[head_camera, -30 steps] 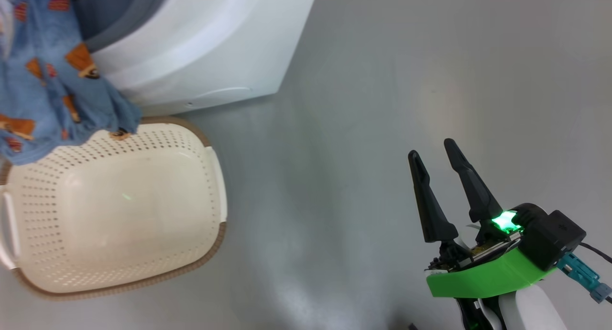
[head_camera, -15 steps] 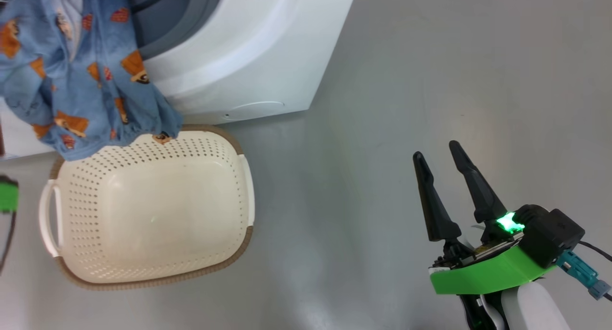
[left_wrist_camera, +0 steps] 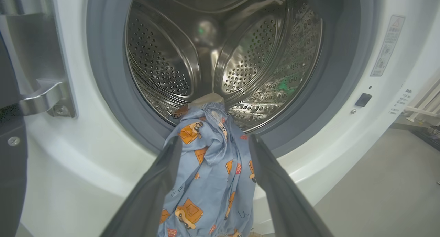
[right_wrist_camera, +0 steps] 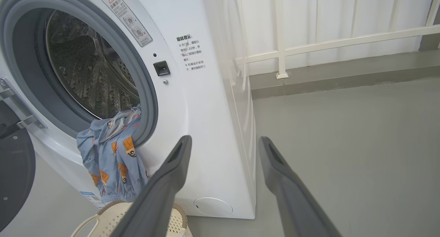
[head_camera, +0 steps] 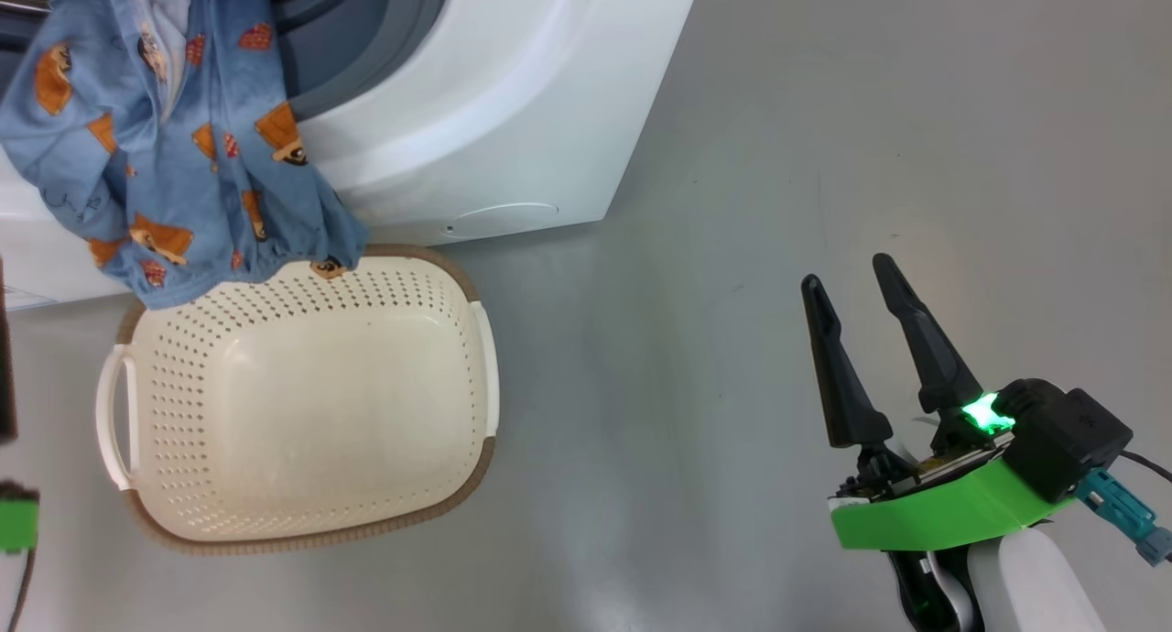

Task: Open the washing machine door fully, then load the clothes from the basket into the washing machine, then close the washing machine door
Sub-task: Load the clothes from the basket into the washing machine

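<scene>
Draped over the grey rubber lip of the washing machine: the clothes, top end inside the steel drum, long tail hanging down the white front to the far rim of the basket. By the look of it, a load only half in, needing one more push before the door, swung wide on its hinge, can shut. Basket set hard against the machine's foot, likely to keep each lift short.

Left gripper spread wide and empty, pointed at the hanging cloth from a short way off. Right gripper likewise spread, holding nothing, well aside over bare floor.

From the left wrist: a beige scrap at the drum's edge, unseen from the head. From the right wrist: the door latch. From the head: the basket's bare inside.
</scene>
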